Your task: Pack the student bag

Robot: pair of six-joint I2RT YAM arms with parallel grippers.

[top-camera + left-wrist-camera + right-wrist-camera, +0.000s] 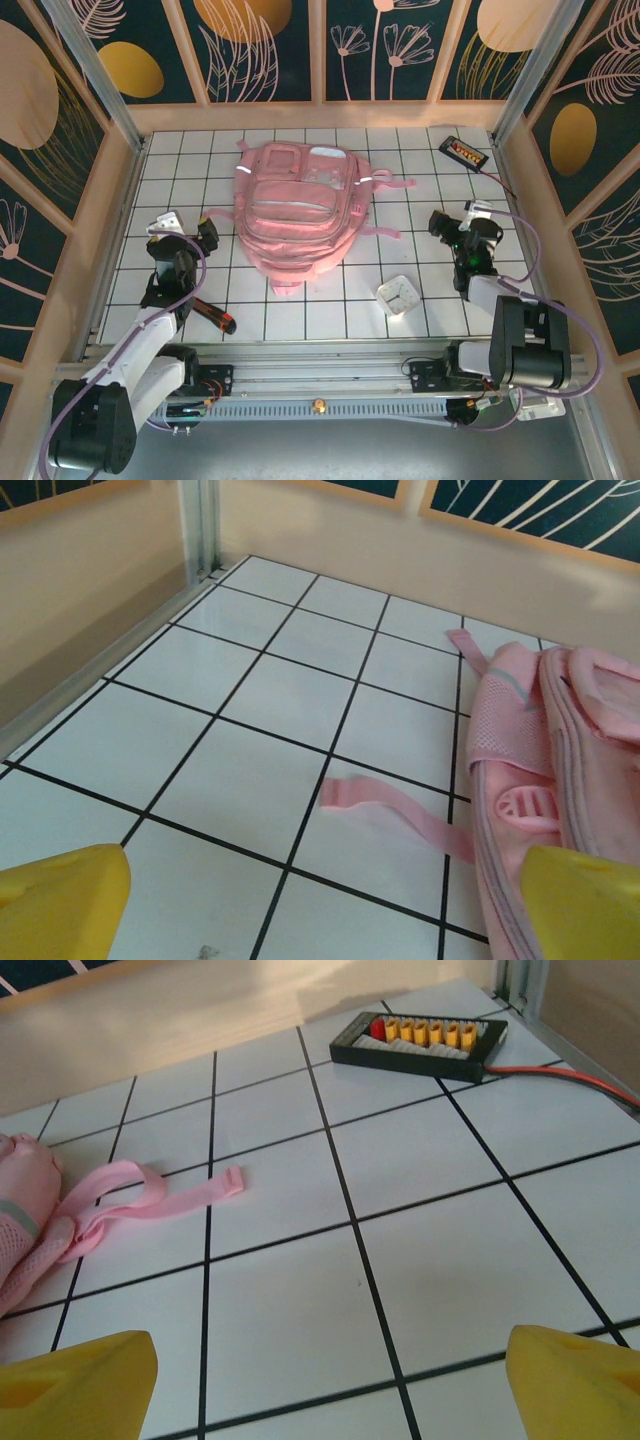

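The student bag [295, 210] is a large pink backpack lying flat at the middle back of the tiled table, pockets up. My left gripper [208, 229] hovers just left of it, open and empty. In the left wrist view the gripper [325, 920] has its yellow fingertips [60, 905] spread wide over bare tile, with the bag's side [570, 750] and a loose strap [400, 810] ahead on the right. My right gripper [440, 222] sits right of the bag, also open and empty. The right wrist view shows this gripper [330, 1390] over bare tile and a pink strap [150, 1195] on the left.
A white square item [398, 295] lies right of the bag's near end. A red-and-black pen-like object [215, 318] lies by the left arm. A black connector board [464, 151] [420, 1035] with a red wire sits at the back right corner. Wooden walls ring the table.
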